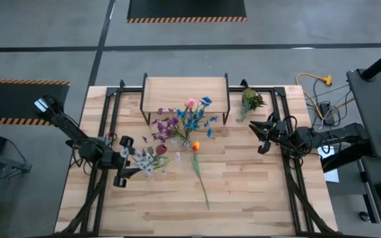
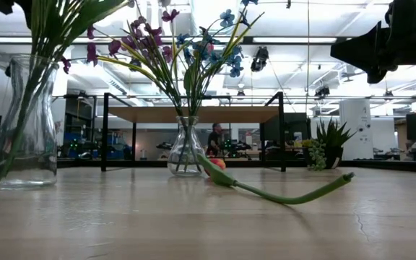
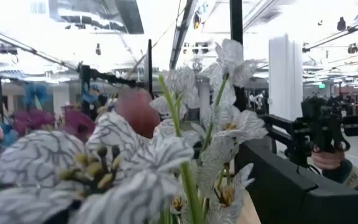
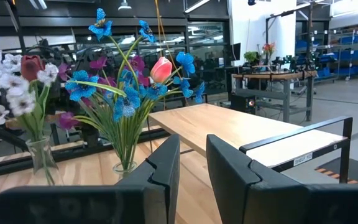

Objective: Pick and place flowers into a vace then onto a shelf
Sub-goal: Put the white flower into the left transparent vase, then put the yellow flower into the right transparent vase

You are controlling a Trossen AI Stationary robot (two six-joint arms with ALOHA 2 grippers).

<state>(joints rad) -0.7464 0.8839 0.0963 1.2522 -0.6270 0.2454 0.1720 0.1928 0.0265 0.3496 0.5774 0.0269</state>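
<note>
The left claw (image 1: 127,160) is held high over the left part of the desk (image 1: 243,198) with its fingers spread apart, higher than the rim of a clear glass vase (image 2: 24,123) that holds the whitish flowers (image 1: 147,157) and a dark red bud (image 1: 161,150); whether the fingers touch the stems cannot be told, and from the wrist the white veined petals (image 3: 135,168) fill almost everything just ahead of the claw. Beyond that claw, toward the middle of the desk, a second, smaller glass vase (image 2: 186,148) stands upright with the purple flowers (image 1: 166,125), blue flowers (image 1: 197,118) and a pink tulip (image 1: 190,103) fanning out of it. Just beside that vase one loose orange-headed flower (image 1: 195,146) lies flat on the desk, its long green stem (image 1: 201,175) running toward the front edge, well apart from both claws. Behind the middle vase stands the shelf (image 1: 177,92), its light board bare on black legs. Farther right, a short leafy sprig (image 1: 250,100) sits near the shelf's right end. The right claw (image 1: 262,136) hovers above the right part of the desk, pointing at the middle vase, its fingers (image 4: 160,171) drawn near together with only a narrow gap and nothing between them.
</note>
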